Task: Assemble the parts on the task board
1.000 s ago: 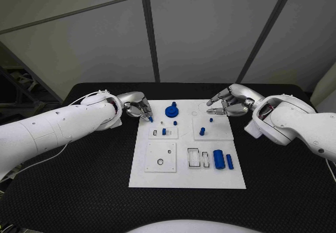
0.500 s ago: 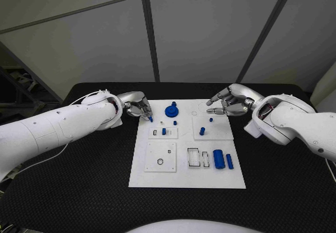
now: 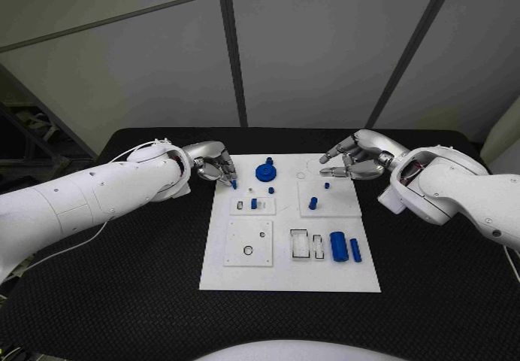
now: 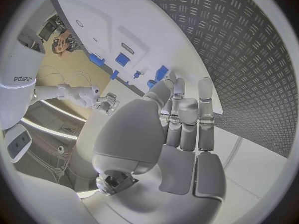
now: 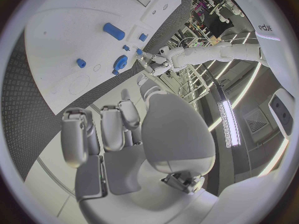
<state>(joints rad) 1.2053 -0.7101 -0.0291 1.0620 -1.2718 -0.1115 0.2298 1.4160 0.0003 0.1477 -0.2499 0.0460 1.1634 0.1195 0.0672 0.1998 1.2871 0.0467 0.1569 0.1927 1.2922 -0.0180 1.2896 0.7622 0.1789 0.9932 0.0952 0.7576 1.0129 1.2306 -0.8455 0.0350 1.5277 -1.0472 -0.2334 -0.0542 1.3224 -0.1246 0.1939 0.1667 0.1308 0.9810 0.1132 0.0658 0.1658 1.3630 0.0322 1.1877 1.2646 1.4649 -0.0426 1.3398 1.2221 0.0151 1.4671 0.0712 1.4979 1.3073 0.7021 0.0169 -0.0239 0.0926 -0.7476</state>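
The white task board (image 3: pixel 284 274) lies in the middle of the black table. My left hand (image 3: pixel 215 168) hovers at the board's far left corner, by a small blue peg (image 3: pixel 233 183) that stands on the board; the peg (image 4: pixel 161 73) shows past the fingertips in the left wrist view. My right hand (image 3: pixel 352 160) hangs over the far right corner with its fingers loosely bent and apart, holding nothing. A round blue gear-like part (image 3: pixel 265 172) stands between the hands. Small blue pegs (image 3: pixel 312 202) stand in the upper plates, and two blue cylinders (image 3: pixel 339 247) lie at the right.
Raised white sub-plates sit on the board, one with an oval hole (image 3: pixel 248 251) and one with clear rectangular slots (image 3: pixel 300 244). Black textured table (image 3: pixel 130 286) surrounds the board on all sides. In the right wrist view the gear (image 5: pixel 120 62) lies beyond my fingers.
My left hand has stayed still by the blue peg. The right hand has barely moved.
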